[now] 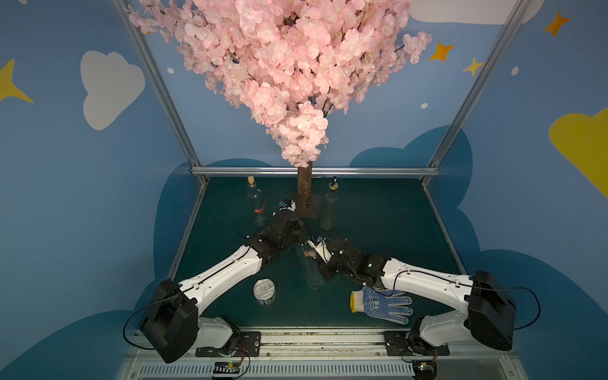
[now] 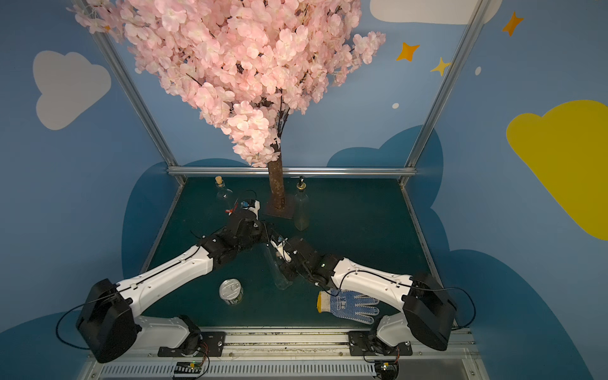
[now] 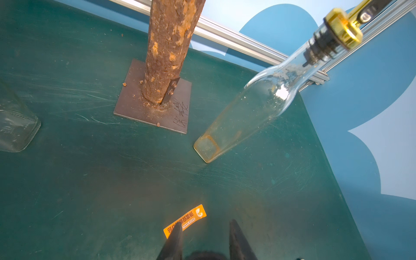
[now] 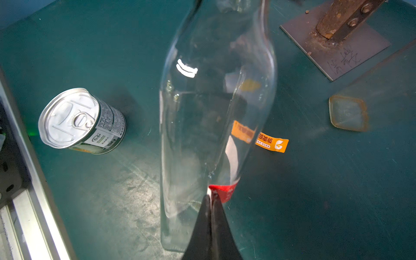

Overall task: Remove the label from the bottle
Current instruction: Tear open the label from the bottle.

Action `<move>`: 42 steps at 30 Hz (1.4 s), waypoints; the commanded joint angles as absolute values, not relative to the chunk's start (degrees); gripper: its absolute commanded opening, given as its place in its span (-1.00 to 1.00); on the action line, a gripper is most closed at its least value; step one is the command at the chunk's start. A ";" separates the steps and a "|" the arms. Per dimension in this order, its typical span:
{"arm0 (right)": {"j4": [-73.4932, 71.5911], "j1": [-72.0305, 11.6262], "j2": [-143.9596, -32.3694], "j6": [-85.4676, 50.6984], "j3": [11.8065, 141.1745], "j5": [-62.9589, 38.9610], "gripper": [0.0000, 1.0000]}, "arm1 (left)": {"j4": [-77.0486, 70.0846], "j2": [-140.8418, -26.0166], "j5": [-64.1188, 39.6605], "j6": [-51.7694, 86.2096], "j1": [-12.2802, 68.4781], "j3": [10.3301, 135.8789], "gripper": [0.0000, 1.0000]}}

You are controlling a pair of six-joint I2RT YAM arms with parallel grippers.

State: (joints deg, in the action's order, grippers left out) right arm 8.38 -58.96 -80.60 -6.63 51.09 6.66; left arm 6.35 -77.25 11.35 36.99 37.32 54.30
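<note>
The bottle (image 1: 311,269), of clear glass, is held tilted at the centre of both top views, between the two arms. The right gripper (image 4: 211,197), fingers pressed together, pinches the edge of its red-and-white label (image 4: 222,192) low on the glass. The left gripper (image 3: 205,224) shows its tips apart; it holds the neck. An orange sticker (image 3: 188,219) with Chinese characters lies flat beside the bottle; the can (image 4: 90,121) carries small Chinese print.

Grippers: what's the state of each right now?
Left gripper: part open, holding the bottle by its neck.
Right gripper: closed on the red label of the bottle.
</note>
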 commanded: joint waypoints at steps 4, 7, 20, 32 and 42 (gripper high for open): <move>7.91 -57.22 -79.36 -7.89 50.19 11.02 -1.00 | 7.65 -75.71 11.07 34.43 37.79 53.44 -0.95; 7.92 -57.14 -79.23 -8.20 50.10 11.01 -1.00 | 7.65 -75.72 11.07 34.41 37.83 53.44 -0.96; 7.54 -56.70 -78.82 -8.63 49.57 10.75 -1.00 | 7.65 -75.89 10.99 34.04 37.96 53.36 -0.95; 7.89 -56.60 -79.04 -8.70 49.66 11.22 -1.00 | 7.22 -75.53 10.81 33.77 38.06 53.09 -0.96; 8.33 -56.21 -79.20 -8.73 49.66 11.76 -1.00 | 6.81 -75.78 10.20 33.09 38.06 53.43 -0.96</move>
State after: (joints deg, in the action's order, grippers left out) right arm 7.94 -57.45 -79.88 -8.16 50.13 7.99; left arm 5.45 -76.71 11.14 35.77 37.69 53.82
